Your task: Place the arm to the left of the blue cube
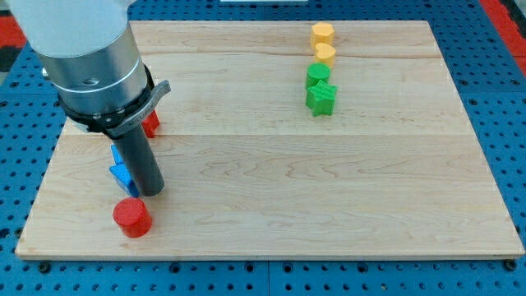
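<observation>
My dark rod comes down from the arm at the view's upper left, and my tip rests on the board near the lower left. A blue block lies just left of the rod, touching or nearly touching it and partly hidden by it; its shape is hard to make out. A second bit of blue shows just above it, also half hidden. A red cylinder stands just below and left of my tip. Another red block peeks out from behind the arm.
A yellow hexagon, a yellow heart and two green blocks form a column at the upper right of the wooden board. The board sits on a blue pegboard surface.
</observation>
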